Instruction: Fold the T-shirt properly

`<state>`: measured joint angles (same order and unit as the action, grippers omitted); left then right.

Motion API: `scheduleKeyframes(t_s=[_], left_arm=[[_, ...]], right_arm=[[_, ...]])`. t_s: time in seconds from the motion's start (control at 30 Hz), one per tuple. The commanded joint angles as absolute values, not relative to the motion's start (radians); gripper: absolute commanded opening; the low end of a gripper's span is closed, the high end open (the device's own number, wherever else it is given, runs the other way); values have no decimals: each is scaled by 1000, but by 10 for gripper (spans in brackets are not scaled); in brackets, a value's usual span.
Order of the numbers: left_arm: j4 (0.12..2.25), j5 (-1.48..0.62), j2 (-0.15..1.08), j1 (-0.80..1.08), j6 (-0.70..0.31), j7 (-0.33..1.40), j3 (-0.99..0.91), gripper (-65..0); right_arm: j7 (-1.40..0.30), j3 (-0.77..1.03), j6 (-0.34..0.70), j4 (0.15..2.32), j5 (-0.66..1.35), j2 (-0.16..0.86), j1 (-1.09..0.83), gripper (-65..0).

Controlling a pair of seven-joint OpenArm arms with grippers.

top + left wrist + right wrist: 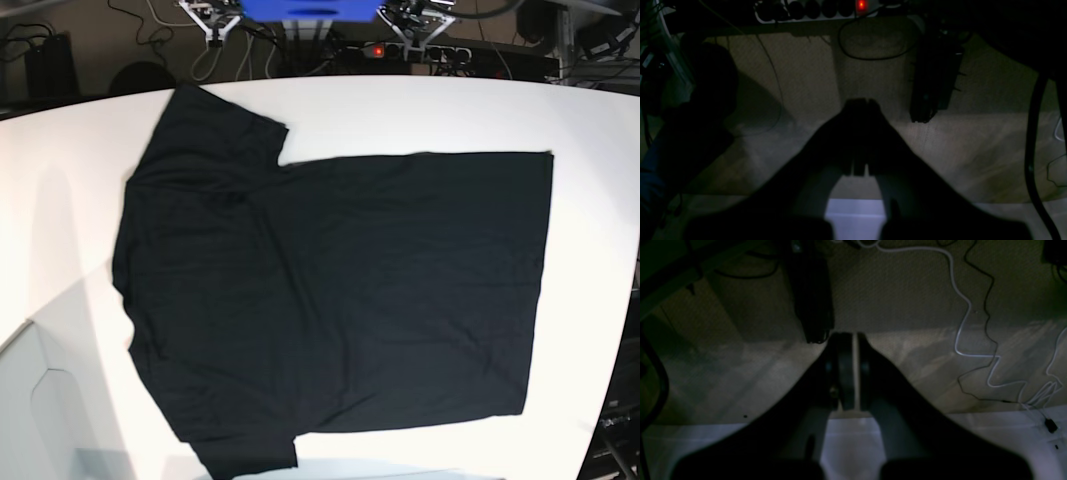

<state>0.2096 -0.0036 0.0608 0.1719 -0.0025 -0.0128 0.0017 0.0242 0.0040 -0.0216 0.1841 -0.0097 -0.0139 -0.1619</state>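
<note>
Item: the T-shirt (340, 300), black, short-sleeved, lying flat and spread on the white desk (80, 180), plain side up; collar end toward the base view's left, hem edge toward its right, one sleeve pointing to the far edge and the other to the near edge. No fold is present; the cloth shows only slight wrinkles near the shoulders. Left pincer (861, 104): seen in its own wrist view, jaws pressed together, nothing between them, hanging beyond the desk edge above the floor. Right pincer (853, 340): jaws nearly together with a thin slit of light between them, nothing held, likewise off the desk over the floor. Both pincers can be made out in the base view, beyond the far edge. Step in hand, as a judgement: the start, the garment laid out and no fold begun. The next move likely calls for both arms to come in over the desk, open their jaws and take a sleeve or a long edge at two points, so the cloth lifts evenly and does not bunch. Other items: a power strip (816, 10) with a red lit switch, cables (973, 333) on the floor. Brands, labels, writing: none legible; no print shows on the upturned side.
</note>
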Motion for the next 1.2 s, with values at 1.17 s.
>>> scheduleKeyframes(t_s=[1.17], left_arm=[[226,1,64,205,4,-25,2,-649]], right_arm=[[30,4,1,188,-2,-15,-199,-649]])
